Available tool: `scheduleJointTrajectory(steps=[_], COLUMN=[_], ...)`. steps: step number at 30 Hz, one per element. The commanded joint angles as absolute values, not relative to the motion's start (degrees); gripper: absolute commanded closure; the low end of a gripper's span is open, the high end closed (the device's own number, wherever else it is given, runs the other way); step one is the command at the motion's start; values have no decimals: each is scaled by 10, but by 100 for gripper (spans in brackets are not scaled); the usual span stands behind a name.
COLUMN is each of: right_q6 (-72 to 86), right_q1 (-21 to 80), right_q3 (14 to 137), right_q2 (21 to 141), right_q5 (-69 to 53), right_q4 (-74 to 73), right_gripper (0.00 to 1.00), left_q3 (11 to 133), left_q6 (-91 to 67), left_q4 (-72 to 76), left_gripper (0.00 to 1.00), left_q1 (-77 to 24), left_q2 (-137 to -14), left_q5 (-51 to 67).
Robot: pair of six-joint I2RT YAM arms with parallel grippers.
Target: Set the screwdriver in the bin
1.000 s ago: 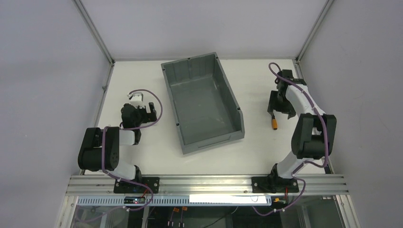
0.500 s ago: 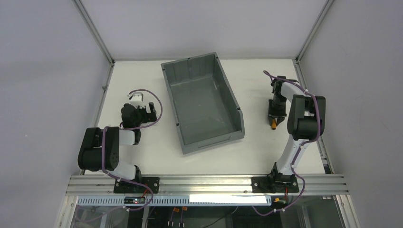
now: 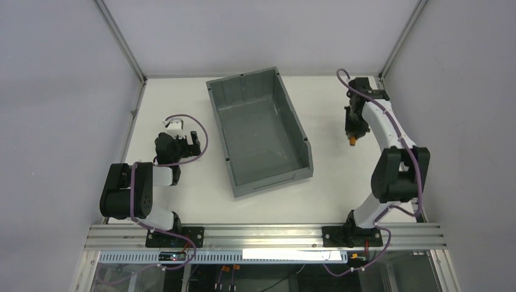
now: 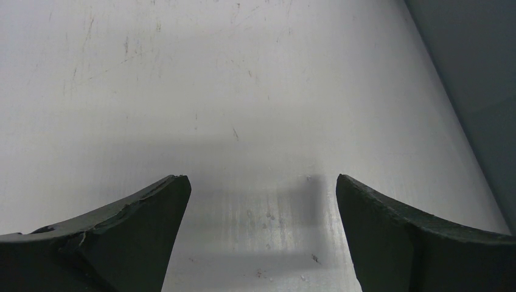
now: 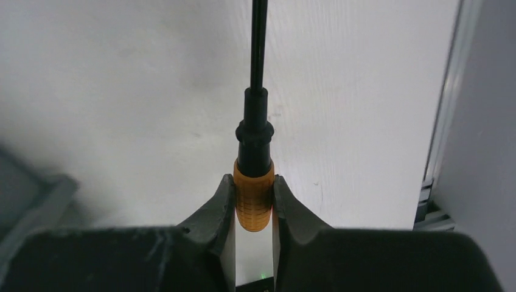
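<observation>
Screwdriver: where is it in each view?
Top external: screwdriver right of the bin, in the right end effector.
Left wrist: not in it.
Right wrist: screwdriver at centre, handle clamped between the fingers, shaft pointing up.
Shared landmark: the white table.

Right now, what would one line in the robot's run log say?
right gripper: shut on screwdriver handle | left gripper: open, holding nothing | bin: empty, screwdriver outside it | task: not yet done
</observation>
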State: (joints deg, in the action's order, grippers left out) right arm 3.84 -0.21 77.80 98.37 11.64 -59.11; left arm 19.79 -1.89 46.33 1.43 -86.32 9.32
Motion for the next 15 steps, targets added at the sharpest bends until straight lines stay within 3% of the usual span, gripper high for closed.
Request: scheduleJointTrajectory(steps=[1,9,15], right_q6=[69,114,169], right_q1=[87,351,455], right_q3=[907,997,1025], right_q2=[852,814,926], right_q5=[193,269,230], right_q4=[-616,-502,-444], right_gripper=[100,100,100], left_q3=[208,208,208], left_q6=[-11,-11,-11], left_q4=[482,482,482], left_gripper=[1,1,1], left_q1=[9,9,9], left_q2=[-863,-863,-863], left_q5=[97,97,97])
